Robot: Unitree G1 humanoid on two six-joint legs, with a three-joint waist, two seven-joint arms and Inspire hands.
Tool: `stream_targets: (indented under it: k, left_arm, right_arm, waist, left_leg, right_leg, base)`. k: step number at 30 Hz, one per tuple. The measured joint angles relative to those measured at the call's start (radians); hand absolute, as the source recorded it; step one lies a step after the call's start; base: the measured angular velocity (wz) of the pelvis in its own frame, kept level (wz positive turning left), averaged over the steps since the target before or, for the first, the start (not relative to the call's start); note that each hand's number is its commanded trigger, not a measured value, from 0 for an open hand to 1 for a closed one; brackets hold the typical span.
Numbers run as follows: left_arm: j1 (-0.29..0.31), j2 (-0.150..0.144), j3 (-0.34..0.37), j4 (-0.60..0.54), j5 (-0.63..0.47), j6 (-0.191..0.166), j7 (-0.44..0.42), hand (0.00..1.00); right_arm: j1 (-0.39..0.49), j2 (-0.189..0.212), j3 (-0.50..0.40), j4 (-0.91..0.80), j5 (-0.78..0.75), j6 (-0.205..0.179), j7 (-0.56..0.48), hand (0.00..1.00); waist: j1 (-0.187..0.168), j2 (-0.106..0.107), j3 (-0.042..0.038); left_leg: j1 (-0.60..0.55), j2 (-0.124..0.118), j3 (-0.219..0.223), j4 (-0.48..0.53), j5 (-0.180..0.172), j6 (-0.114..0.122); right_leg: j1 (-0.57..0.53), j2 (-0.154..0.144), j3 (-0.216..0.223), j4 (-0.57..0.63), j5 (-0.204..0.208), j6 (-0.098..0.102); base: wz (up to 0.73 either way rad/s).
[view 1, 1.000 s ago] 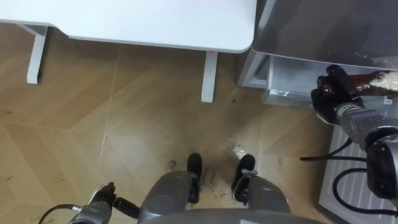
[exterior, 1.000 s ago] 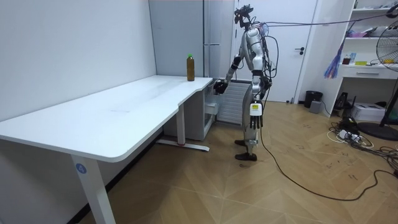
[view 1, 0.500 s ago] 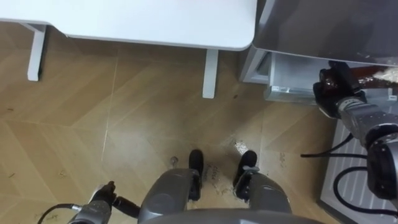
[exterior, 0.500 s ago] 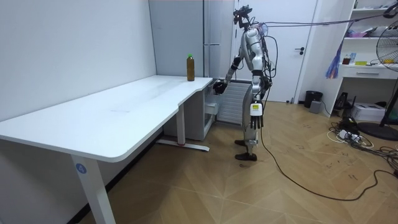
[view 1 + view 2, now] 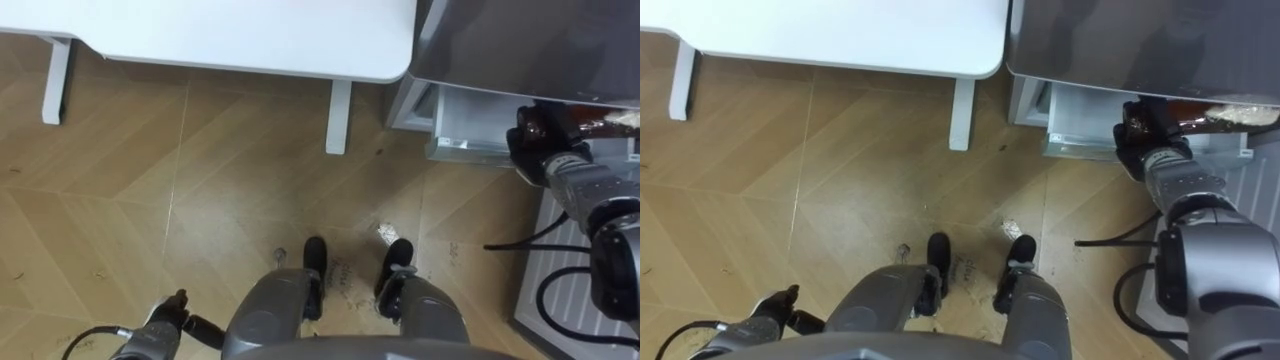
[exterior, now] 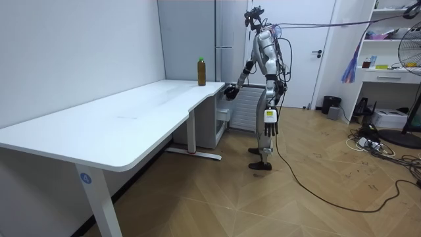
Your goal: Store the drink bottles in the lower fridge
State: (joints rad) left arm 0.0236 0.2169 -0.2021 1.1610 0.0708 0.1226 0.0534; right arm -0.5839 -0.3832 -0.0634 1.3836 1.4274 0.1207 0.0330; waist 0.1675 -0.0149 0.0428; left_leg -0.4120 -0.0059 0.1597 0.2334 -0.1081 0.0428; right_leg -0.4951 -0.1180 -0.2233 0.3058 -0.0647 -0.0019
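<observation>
Two drinks are in play as the humanoid stands by the end of the white table (image 5: 250,30), beside the grey fridge (image 5: 520,40) in the upper right of the left eye view. One, a brown bottle (image 5: 592,123), lies on its side in the right hand (image 5: 533,140). That hand appears curled round one end of it at the mouth of the open lower compartment (image 5: 455,125). How far inside the bottle has gone cannot be told.

The other, a green-capped bottle (image 6: 201,72), stands upright on the table's far corner, left of centre in the room view and near the fridge. The left hand (image 5: 163,325) hangs at the lower left of the frame; it is open.

Both bottles look filled, so each is probably weighty for its size, with a stiff body and smooth sides that could slip. Held by one end, the brown bottle would tend to sag, so it likely needs to rest on the shelf before release. The standing bottle is best taken round the middle of its body, below the cap.
</observation>
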Motion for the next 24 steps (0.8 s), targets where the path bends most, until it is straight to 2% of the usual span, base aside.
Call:
stream_targets:
  k: [2,3,11,24]
  left_arm:
    - [0.000,0.000,0.000,0.000,0.000,0.000,-0.006,0.00]
    - [0.000,0.000,0.000,0.000,0.000,0.000,-0.007,0.00]
    - [0.001,0.000,-0.011,0.001,0.000,0.000,-0.024,0.00]
    - [0.006,-0.001,-0.030,-0.001,0.000,0.003,-0.034,0.00]
  right_arm:
    - [0.000,0.000,0.000,-0.001,0.000,0.000,0.000,1.00]
    - [0.000,0.000,0.000,-0.002,0.000,0.000,0.000,0.00]
    - [0.000,0.000,0.000,-0.009,0.030,-0.001,0.000,0.00]
    - [0.008,0.005,0.001,-0.015,0.076,0.003,0.026,0.00]
  waist:
    - [0.000,0.000,0.0000]
    - [0.001,0.000,0.0001]
    - [0.005,0.007,0.0025]
    - [0.006,0.009,0.0018]
  left_leg:
    - [0.000,0.000,0.000,0.000,0.000,0.000]
    - [0.000,0.000,0.001,0.000,0.000,0.000]
    - [-0.002,-0.001,0.000,0.001,0.000,0.000]
    - [-0.013,0.001,0.001,0.003,0.000,0.000]
  right_leg:
    - [0.000,0.000,0.000,0.000,0.000,0.000]
    - [0.000,0.000,0.001,0.000,0.000,0.000]
    - [-0.002,-0.001,-0.003,0.001,0.000,0.000]
    - [-0.013,-0.002,-0.002,0.002,0.000,0.000]
  base:
    - [0.00]
    - [0.00]
    - [0.00]
    - [-0.01]
